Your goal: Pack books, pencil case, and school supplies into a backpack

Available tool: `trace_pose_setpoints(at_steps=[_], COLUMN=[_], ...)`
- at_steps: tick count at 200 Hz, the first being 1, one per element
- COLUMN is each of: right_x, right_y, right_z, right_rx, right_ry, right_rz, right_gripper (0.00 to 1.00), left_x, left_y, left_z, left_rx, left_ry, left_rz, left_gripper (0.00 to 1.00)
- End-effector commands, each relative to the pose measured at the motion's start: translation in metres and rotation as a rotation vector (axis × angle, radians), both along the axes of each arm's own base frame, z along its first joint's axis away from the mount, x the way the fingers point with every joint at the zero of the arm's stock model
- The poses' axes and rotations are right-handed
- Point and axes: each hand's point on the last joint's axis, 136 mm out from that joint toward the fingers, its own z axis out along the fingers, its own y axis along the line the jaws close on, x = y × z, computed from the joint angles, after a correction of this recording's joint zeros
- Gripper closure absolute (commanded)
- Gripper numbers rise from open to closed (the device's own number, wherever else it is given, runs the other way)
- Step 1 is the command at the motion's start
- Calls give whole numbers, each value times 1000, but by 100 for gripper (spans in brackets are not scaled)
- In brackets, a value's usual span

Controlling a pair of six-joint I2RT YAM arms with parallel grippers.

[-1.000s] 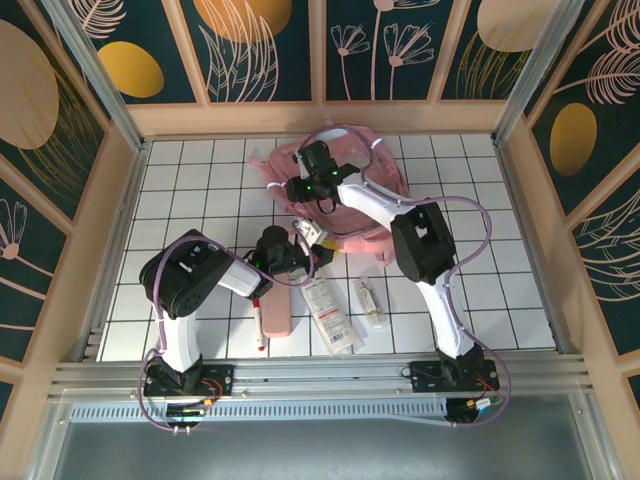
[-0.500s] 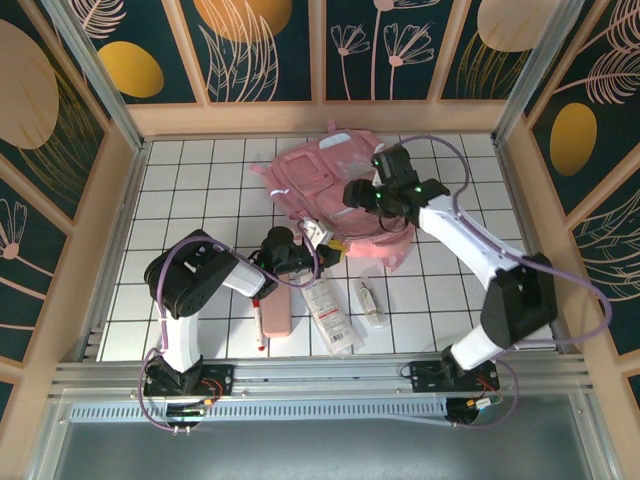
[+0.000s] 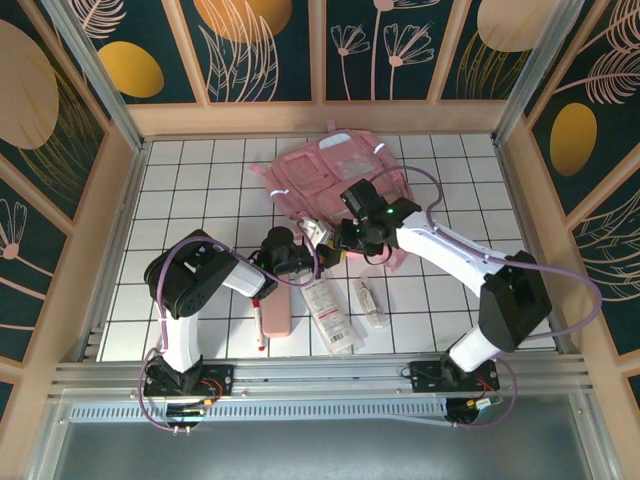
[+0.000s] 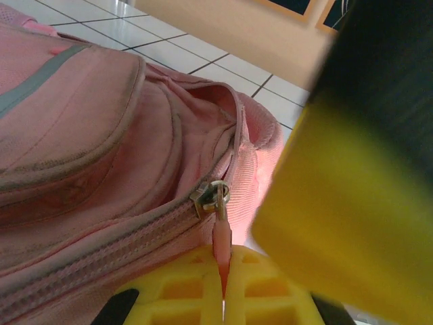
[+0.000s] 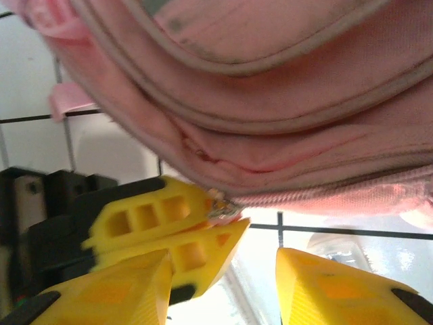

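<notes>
Your left fingers (image 4: 176,288) pinch the backpack's (image 4: 81,135) zipper pull (image 4: 220,233) at its 6 o'clock edge — right fingers (image 5: 338,284) stand apart, just beside.

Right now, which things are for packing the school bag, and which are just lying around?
For the job: backpack, its zip pull pinched in the left gripper, pencil case, marker pen, white packet, clear tube.
Just around: tiled table, painted walls, metal rail.
</notes>
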Motion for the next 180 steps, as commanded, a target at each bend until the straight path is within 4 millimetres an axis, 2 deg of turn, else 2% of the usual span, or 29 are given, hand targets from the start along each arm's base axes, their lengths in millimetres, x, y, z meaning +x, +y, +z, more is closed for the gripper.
trace_pose_setpoints(at_steps=[1,17,60,142,180], right_x=[11,17,29,21,22], right_y=[-9,-13,-2,-1,-1], right_z=[-3,-5,-7,-20,-19], right_rx=[-98,-128,-51,-127,-122], right_ry=[-31,-56,-57,-76,-89], right_rz=[-103,-173,-297,-389,-407], right_gripper=[55,57,63,85,90], left_x=[-3,-5,-10,-12,-16], left_y=[-8,-8,-5,0,1], left_z=[30,31,34,44,49], left_rx=[-73,-70,-75,-62,-85], left_ry=[-71,-85,-122,-183,-191], left_rz=[-48,-61,-66,-55,-66], left_gripper=[100,100,100,100,100])
